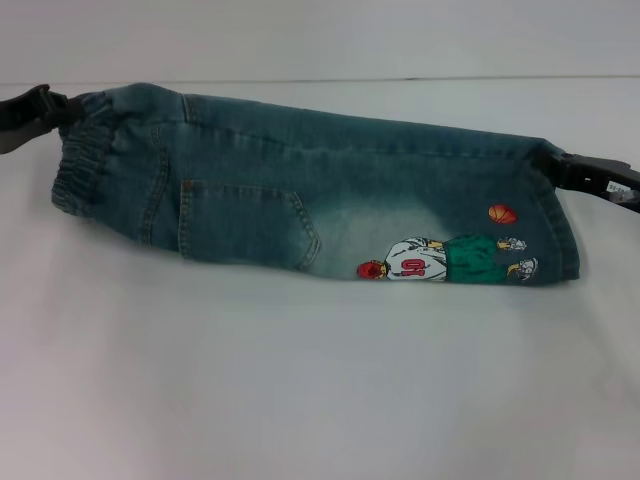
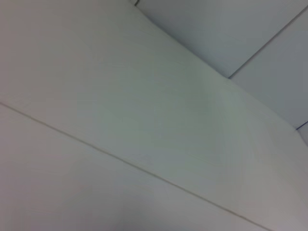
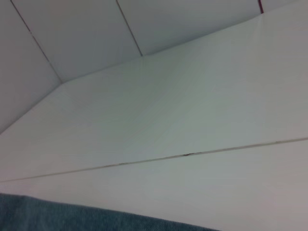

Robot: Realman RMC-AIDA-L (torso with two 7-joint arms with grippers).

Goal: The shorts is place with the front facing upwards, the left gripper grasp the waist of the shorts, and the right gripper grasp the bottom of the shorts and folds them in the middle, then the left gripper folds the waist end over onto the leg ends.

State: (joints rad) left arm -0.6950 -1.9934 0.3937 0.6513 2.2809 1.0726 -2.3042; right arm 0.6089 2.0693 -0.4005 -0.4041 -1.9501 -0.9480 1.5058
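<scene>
The shorts (image 1: 300, 200) hang stretched between my two grippers, doubled lengthwise, with the pocket and cartoon print facing me. At the left end, my left gripper (image 1: 62, 108) is shut on the top corner of the ruffled waist (image 1: 85, 160). My right gripper (image 1: 550, 165), with its white label, is shut on the top corner of the bottom of the shorts (image 1: 562, 230). The top edge slopes down to the right. The lower edge is at or just above the white table (image 1: 300, 400). A strip of the shorts (image 3: 72, 216) shows in the right wrist view. The left wrist view shows only white surfaces.
White tabletop spreads in front of and behind the shorts, up to a pale back wall (image 1: 320, 40). A thin seam (image 3: 192, 155) crosses the table surface in the right wrist view.
</scene>
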